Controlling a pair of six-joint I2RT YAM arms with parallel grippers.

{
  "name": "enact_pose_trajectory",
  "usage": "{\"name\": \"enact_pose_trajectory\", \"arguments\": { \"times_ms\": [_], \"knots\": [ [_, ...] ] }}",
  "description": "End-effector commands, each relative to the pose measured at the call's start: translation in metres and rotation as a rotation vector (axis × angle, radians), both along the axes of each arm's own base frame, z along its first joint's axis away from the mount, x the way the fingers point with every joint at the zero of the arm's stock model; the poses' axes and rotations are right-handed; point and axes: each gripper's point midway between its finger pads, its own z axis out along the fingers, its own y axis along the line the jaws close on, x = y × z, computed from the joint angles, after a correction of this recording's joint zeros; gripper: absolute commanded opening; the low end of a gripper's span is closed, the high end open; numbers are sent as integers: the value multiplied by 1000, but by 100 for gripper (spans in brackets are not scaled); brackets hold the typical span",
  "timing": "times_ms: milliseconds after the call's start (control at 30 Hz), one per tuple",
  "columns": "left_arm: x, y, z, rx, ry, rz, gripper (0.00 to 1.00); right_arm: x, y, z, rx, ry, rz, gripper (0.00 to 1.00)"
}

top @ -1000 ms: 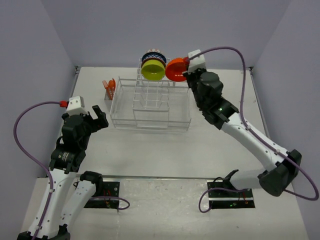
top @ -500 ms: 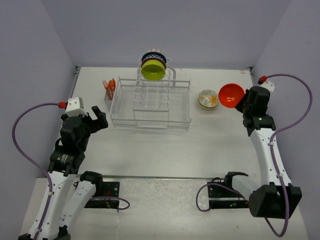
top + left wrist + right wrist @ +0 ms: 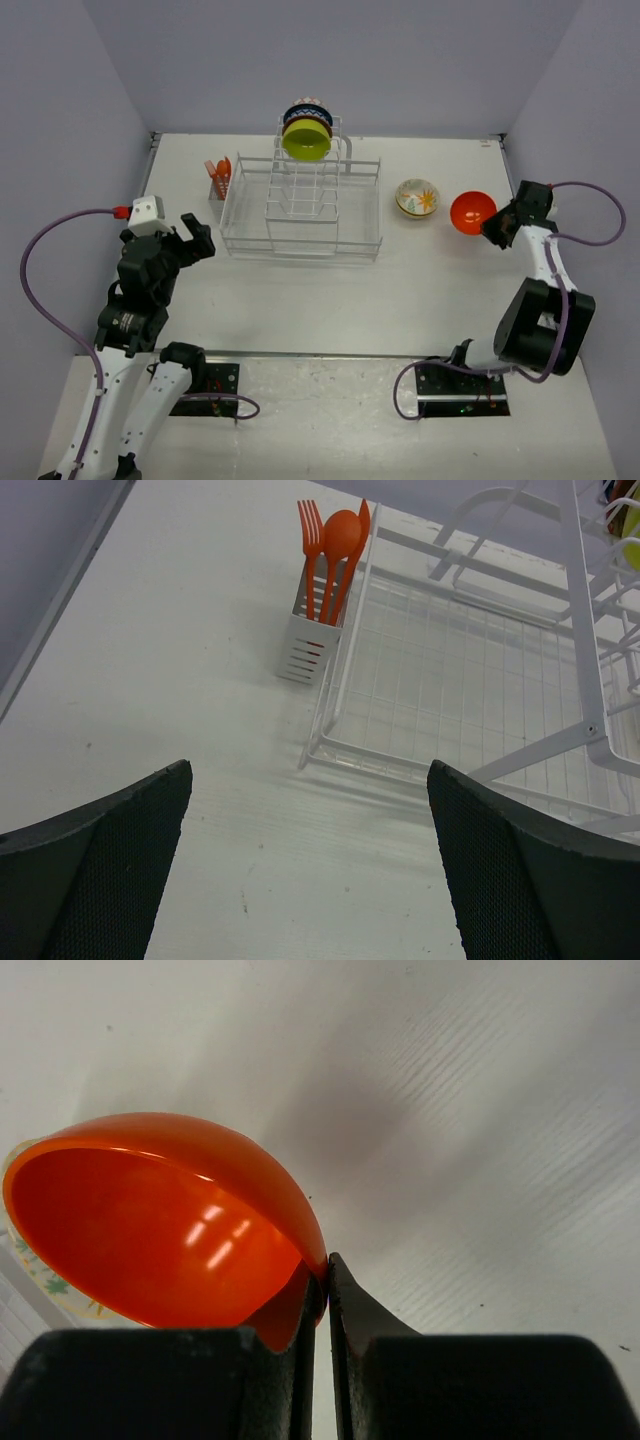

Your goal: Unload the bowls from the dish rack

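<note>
Right gripper (image 3: 327,1278) pinches the rim of the glossy round orange-red bowl (image 3: 160,1215) ahead of it; I should lower it level onto the white table (image 3: 480,1110), short of the cream floral bowl (image 3: 417,197) beyond, before releasing.

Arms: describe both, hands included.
The left arm and right arm: white links, black joints, a purple cable looping to each wrist, the left one's plug red. The left hand and right hand: black fingers; the left's pads finely textured.

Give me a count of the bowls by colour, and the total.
orange-red bowl: 1
cream floral bowl: 1
yellow-green bowl: 1
dark blue patterned bowl: 1
whitish-pink patterned bowl: 1
Total: 5
</note>
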Motion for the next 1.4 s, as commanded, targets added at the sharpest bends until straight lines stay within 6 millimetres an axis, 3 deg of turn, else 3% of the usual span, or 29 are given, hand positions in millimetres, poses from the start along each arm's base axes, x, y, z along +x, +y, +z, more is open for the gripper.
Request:
{"name": "enact_pose_trajectory", "arguments": {
  "times_ms": [0, 267, 600, 867, 967, 1000, 1067, 1100, 1167, 1233, 1367],
  "knots": [
    [4, 1, 9, 4, -39, 0, 100, 37, 2, 8, 81, -56, 0, 0],
    [5, 2, 5, 8, -26, 8, 100, 34, -23, -39, 59, 111, -33, 0],
    [6, 2, 6, 8, -25, 8, 100, 21, -6, -62, 126, 196, 85, 0],
    [6, 1, 6, 7, -29, 5, 100, 16, -4, -65, 127, 211, 97, 32],
    [6, 1, 6, 7, -27, 3, 100, 17, -3, -53, 128, 180, 94, 46],
    [6, 1, 6, 7, -27, 2, 100, 19, 0, -47, 136, 158, 103, 56],
    [6, 1, 6, 7, -27, 3, 100, 21, 2, -24, 126, 92, 106, 61],
    [6, 1, 6, 8, -26, 5, 100, 23, 4, -3, 109, 27, 108, 64],
    [6, 2, 6, 8, -26, 6, 100, 21, 6, 15, 96, -30, 104, 78],
    [6, 2, 5, 10, -22, 9, 100, 17, 14, 46, 71, -133, 122, 99],
    [6, 4, 4, 11, -18, 19, 100, 7, 39, 99, 4, -335, 226, 99]
  ]
}}
